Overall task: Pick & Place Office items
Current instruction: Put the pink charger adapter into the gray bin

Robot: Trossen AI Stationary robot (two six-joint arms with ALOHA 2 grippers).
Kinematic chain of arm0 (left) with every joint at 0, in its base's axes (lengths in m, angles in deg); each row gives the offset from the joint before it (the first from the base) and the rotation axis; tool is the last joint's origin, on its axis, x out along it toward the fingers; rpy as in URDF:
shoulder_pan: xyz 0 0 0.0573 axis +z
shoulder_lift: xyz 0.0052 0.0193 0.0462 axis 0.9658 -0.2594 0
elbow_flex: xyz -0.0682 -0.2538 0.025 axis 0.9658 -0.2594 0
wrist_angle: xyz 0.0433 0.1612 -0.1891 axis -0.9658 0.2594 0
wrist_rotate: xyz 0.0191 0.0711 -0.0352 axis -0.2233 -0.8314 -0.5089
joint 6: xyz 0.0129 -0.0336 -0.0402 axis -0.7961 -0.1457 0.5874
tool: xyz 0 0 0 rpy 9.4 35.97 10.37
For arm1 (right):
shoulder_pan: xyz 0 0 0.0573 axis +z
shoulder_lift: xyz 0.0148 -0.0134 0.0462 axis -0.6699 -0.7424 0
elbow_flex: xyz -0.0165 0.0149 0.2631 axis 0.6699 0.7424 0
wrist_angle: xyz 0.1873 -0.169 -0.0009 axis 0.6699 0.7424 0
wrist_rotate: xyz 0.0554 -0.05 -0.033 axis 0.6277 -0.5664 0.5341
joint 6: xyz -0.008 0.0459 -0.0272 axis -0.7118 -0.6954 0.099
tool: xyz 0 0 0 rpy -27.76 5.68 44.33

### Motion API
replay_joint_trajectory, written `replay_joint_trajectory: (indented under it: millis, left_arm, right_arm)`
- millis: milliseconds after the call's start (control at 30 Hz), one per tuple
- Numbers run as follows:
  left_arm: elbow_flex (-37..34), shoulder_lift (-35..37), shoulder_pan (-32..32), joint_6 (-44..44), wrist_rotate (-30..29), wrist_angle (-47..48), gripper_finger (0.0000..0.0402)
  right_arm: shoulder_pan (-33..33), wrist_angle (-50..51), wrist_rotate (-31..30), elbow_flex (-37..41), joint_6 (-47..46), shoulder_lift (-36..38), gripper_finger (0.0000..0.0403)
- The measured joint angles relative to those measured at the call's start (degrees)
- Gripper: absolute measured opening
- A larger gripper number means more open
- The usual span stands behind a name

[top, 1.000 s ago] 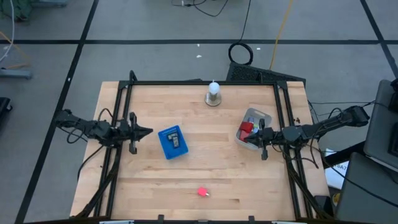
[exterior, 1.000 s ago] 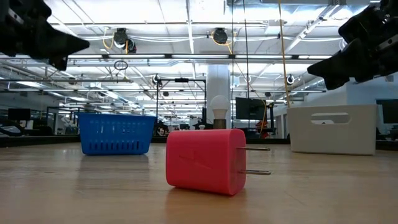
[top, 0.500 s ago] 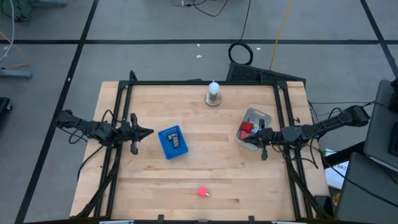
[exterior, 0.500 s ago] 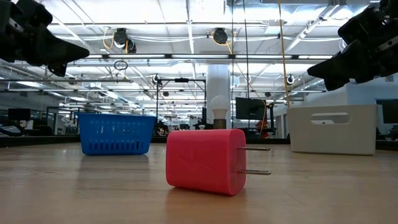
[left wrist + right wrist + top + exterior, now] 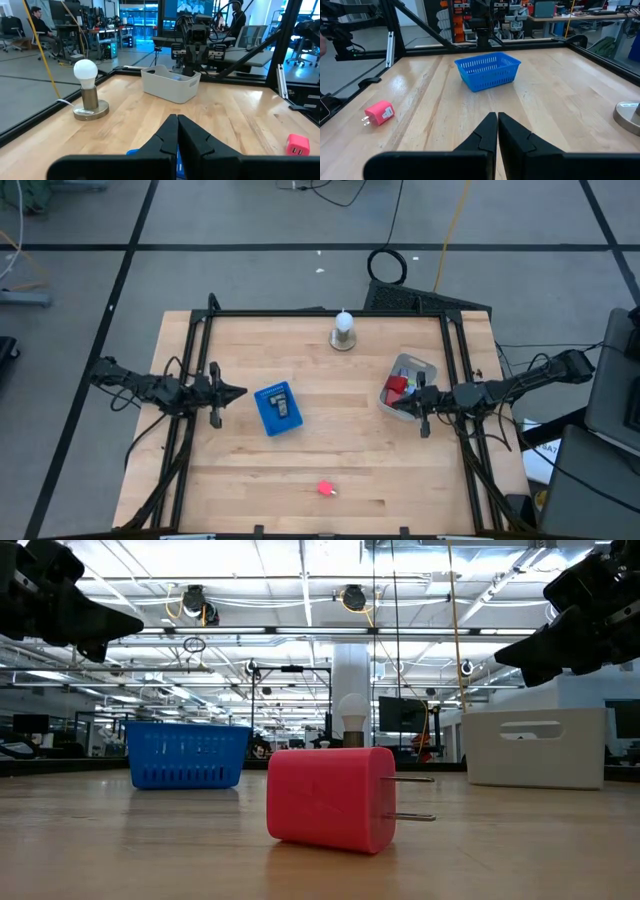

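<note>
Grippers left (image 5: 240,391) and right (image 5: 405,397) pinched closed, apparently holding nothing.

You see a pale, smooth wood table (image 5: 330,450), a matt red plastic charger (image 5: 330,798), a perforated blue plastic basket (image 5: 487,71) and a grey plastic bin (image 5: 171,83)

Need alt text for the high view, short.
Top-down view of a wooden table with two dark arms at its left and right edges, both pincers shut: left pincer, right pincer. On the table are a blue basket, a grey bin holding a red item, a lamp and a red plug.
</note>
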Motion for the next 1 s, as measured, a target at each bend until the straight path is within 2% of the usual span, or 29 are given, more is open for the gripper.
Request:
replay_joint_trajectory:
  millis: [233,333,400,533,867,1000]
  left_arm:
    - [0.0,0.0,0.0,0.5,0.0,0.0,0.0007]
    - [0.0,0.0,0.0,0.5,0.0,0.0,0.0014]
    - [0.0,0.0,0.0,0.5,0.0,0.0,0.0015]
    - [0.0,0.0,0.0,0.7,-0.3,0.0,0.0006]
    - [0.0,0.0,0.0,2.2,-0.4,0.0,0.0010]
    - [0.0,0.0,0.0,2.2,-0.4,0.0,0.0002]
  right_arm:
    - [0.0,-3.3,1.1,0.0,1.6,-1.3,0.0010]
    - [0.0,-5.1,1.3,-2.8,2.1,-3.1,0.0023]
    - [0.0,-2.0,1.3,-5.4,2.0,-5.9,0.0039]
    - [0.0,-0.9,1.3,-14.7,1.9,-14.6,0.0079]
    - [4.7,3.0,5.1,-36.7,6.3,-46.2,0.0215]
    - [6.5,2.4,11.8,-45.8,8.8,-56.1,0.0257]
